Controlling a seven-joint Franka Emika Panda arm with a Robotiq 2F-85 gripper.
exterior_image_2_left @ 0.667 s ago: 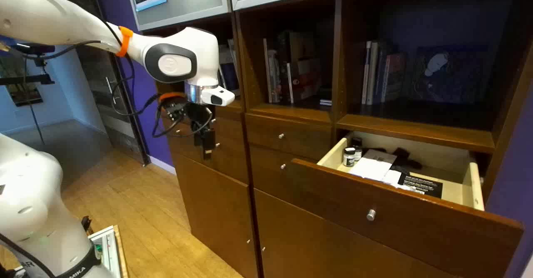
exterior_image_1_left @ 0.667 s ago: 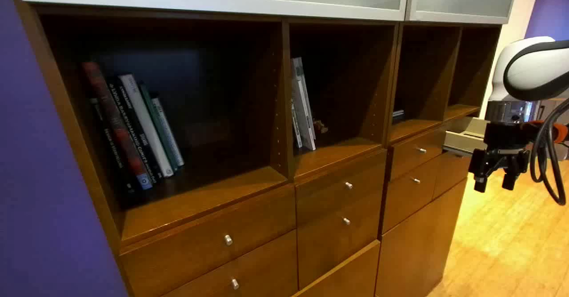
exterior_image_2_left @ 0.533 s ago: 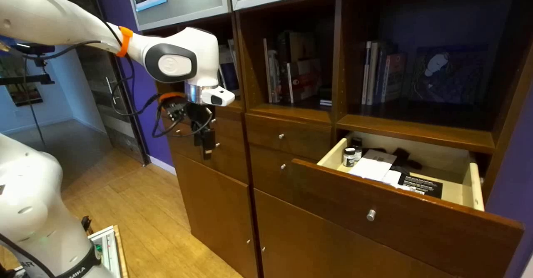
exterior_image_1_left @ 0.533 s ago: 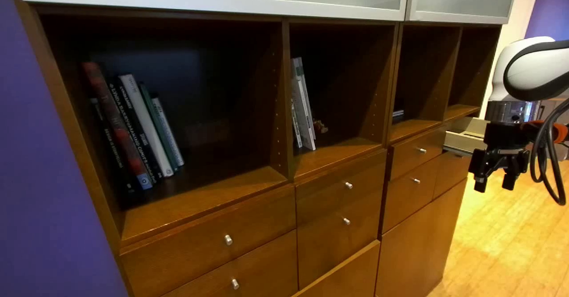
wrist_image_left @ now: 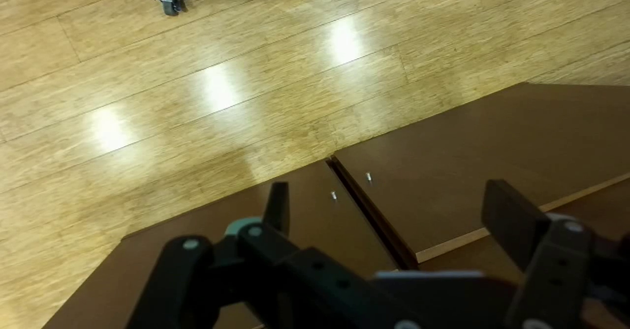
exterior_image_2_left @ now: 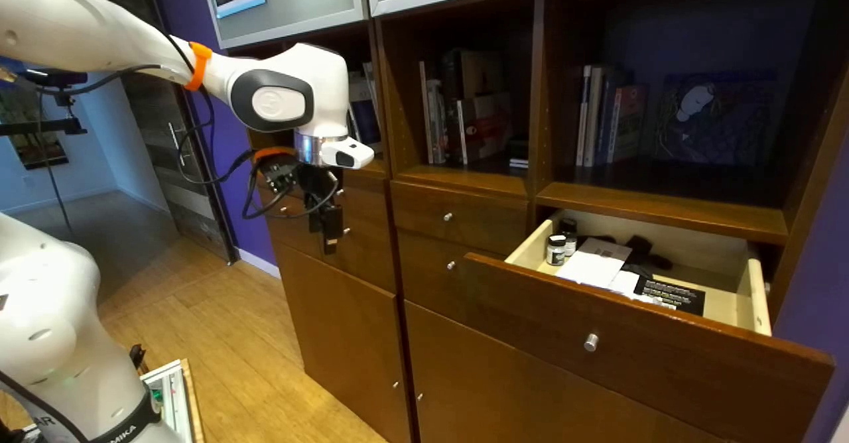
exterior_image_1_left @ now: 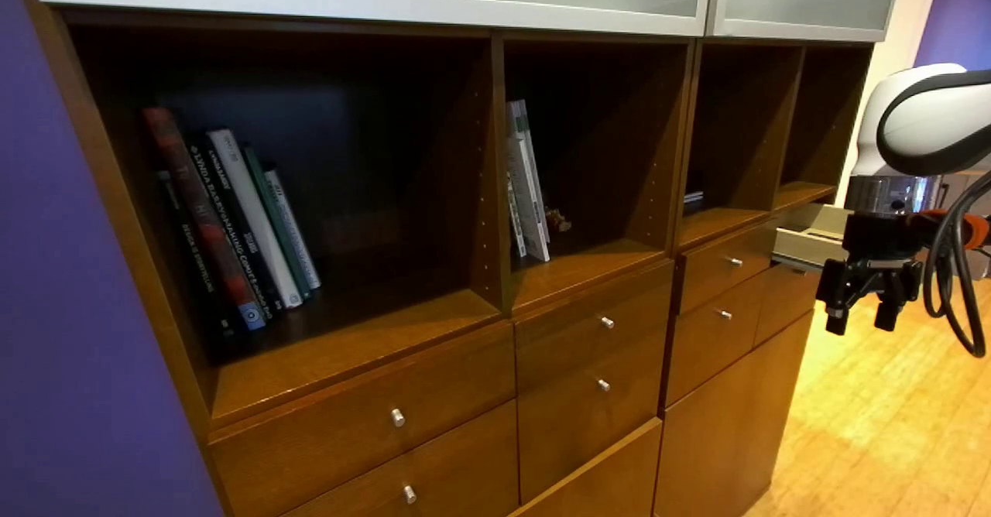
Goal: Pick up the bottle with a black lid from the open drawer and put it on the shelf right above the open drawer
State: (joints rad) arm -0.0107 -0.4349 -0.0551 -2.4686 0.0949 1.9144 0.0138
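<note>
The bottle (exterior_image_2_left: 556, 251) is small and pale with a black lid. It stands upright at the left side of the open drawer (exterior_image_2_left: 637, 323) in an exterior view, in front of a darker bottle (exterior_image_2_left: 568, 234). The drawer's pale inner side (exterior_image_1_left: 809, 246) also shows in an exterior view, where the bottle is hidden. The shelf (exterior_image_2_left: 663, 211) is the dark compartment directly above the drawer; its board (exterior_image_1_left: 805, 193) shows in both exterior views. My gripper (exterior_image_1_left: 861, 321) is open and empty, pointing down. It hangs well to the left of the drawer in an exterior view (exterior_image_2_left: 329, 241) and shows open in the wrist view (wrist_image_left: 387, 196).
White paper (exterior_image_2_left: 593, 262), a black card (exterior_image_2_left: 670, 296) and dark items lie in the drawer beside the bottle. Books (exterior_image_2_left: 607, 118) and a picture (exterior_image_2_left: 716, 121) stand in the shelf compartment. Closed drawers (exterior_image_2_left: 461, 217) lie between gripper and open drawer. The wrist view shows wooden floor (wrist_image_left: 197, 97) and cabinet doors (wrist_image_left: 467, 147).
</note>
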